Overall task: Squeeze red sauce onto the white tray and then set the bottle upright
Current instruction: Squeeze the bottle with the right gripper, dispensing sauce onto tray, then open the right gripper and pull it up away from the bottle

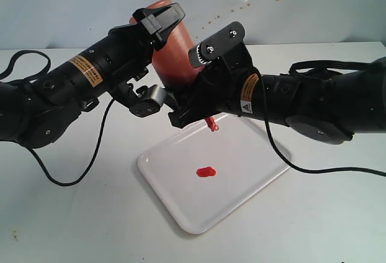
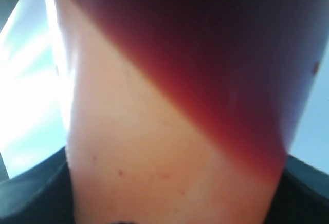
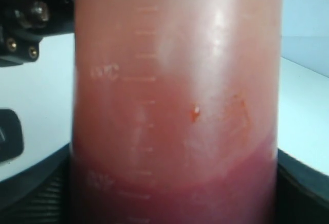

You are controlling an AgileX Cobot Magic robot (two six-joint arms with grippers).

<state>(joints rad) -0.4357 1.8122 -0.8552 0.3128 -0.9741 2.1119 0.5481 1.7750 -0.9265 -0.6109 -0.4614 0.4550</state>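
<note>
- Here we go, mid-air: the translucent orange-red plastic squeeze bottle (image 1: 175, 49) is tipped over. Its pointed red nozzle (image 1: 211, 122) aims down above the flat, rectangular white tray (image 1: 253, 166) with its low rim.
- The left gripper (image 1: 161, 55) has its fingers closed across the bottle's base end, one on the near side and one on the far side. It looks like a firm hold.
- The right gripper (image 1: 200, 79) is clamped round the body nearer the nozzle. Both wrist views are filled by the bottle's wall, with dark finger edges at either side.
- And there's the payoff: a small, glossy oval blob of red sauce (image 1: 206, 171) lies on the tray near its middle, below the nozzle and a little to one side.
- Through the plastic, darker sauce sits pooled toward the lower end.
- So the squeezing looks done, or near enough. Whether a drip hangs at the tip is too small to tell.
- What's left, by my reading: release the right grip, turn the bottle nozzle-up with the left, stand it on the white table (image 1: 72, 227), then release that grip too.
</note>
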